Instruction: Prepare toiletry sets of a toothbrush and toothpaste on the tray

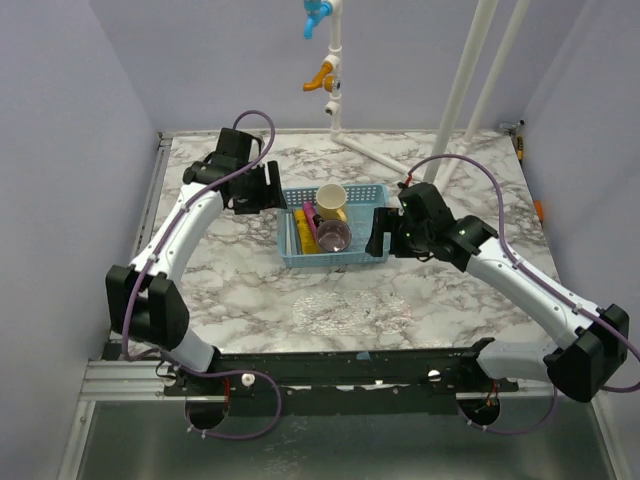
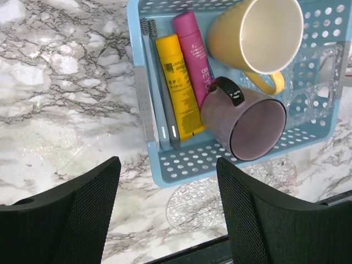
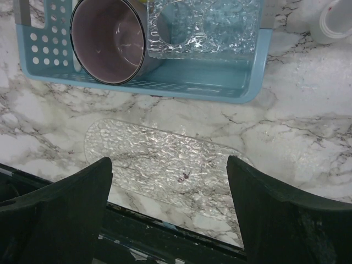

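Note:
A yellow toothpaste tube (image 2: 177, 85) and a magenta-pink toothpaste tube (image 2: 193, 55) lie side by side in the light-blue basket (image 2: 181, 165), next to two grey toothbrushes (image 2: 159, 93) along its left wall. The clear tray (image 1: 350, 308) lies flat on the marble in front of the basket, with nothing on it; it also shows as the tray (image 3: 165, 165) and the tray (image 2: 203, 203). My left gripper (image 2: 168, 214) hangs open above the basket's left end, holding nothing. My right gripper (image 3: 170, 209) is open and empty, near the basket's right end.
The basket also holds a yellow mug (image 2: 256, 36) and a purple mug (image 2: 247, 124), both upright, and a clear textured holder with round holes (image 3: 203, 25). White poles (image 1: 460, 90) rise at the back. A white round object (image 3: 335, 19) sits right of the basket.

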